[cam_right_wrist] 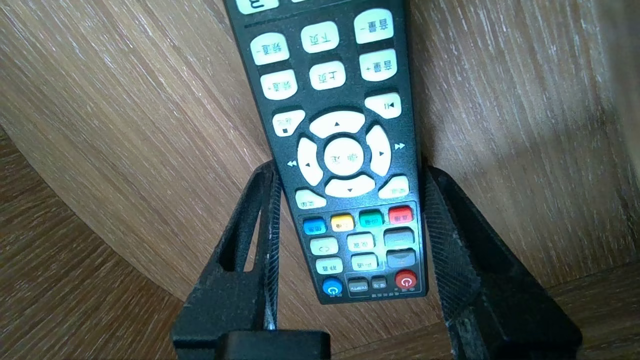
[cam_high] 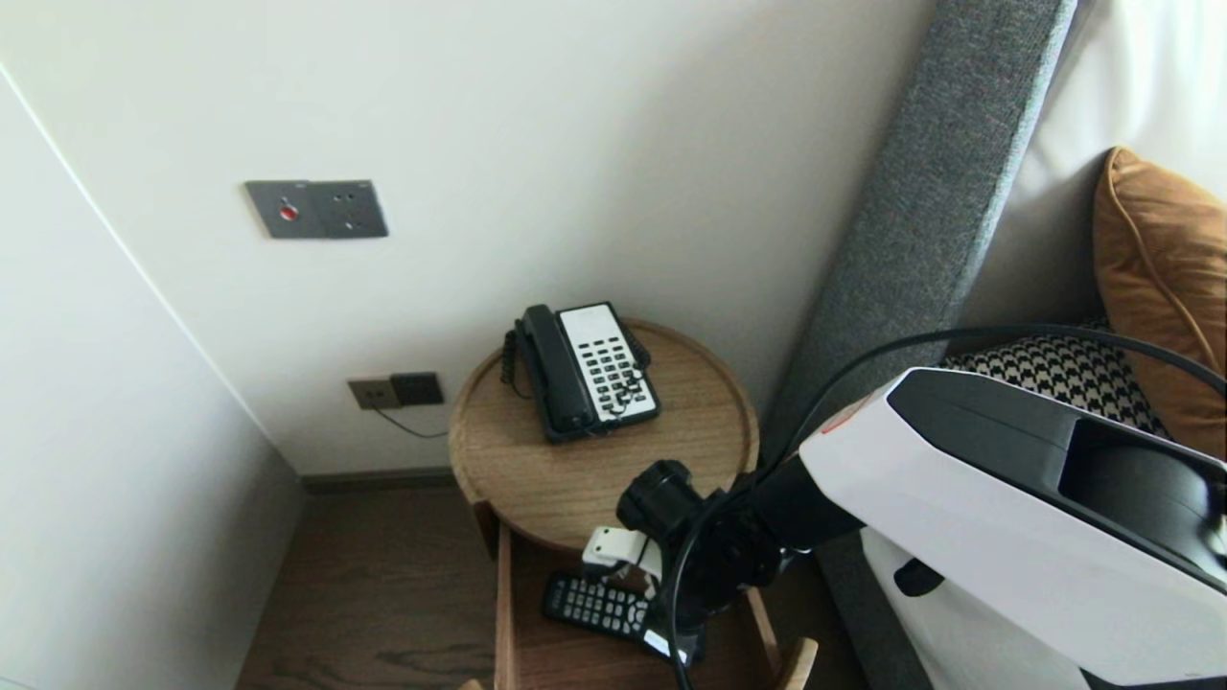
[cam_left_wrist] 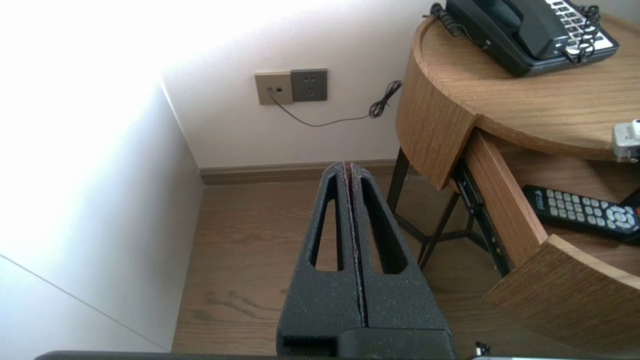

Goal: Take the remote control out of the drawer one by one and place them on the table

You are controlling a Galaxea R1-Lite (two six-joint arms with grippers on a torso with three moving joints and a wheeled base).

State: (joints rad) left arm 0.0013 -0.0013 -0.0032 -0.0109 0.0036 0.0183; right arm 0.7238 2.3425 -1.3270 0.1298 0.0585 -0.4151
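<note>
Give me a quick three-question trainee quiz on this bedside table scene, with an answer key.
1. The remote between the right end effector's fingers lies: A on the floor, B in the open drawer, C on a cushion.
2. True or false: the left end effector is shut and holds nothing.
3. Fill in: on the round table stands a ____.
Key: 1 B; 2 true; 3 phone.

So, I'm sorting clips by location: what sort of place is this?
Probably a hotel bedroom: a corded phone on a round bedside table, a padded headboard with cushions beside it, and a remote in the open drawer.
</note>
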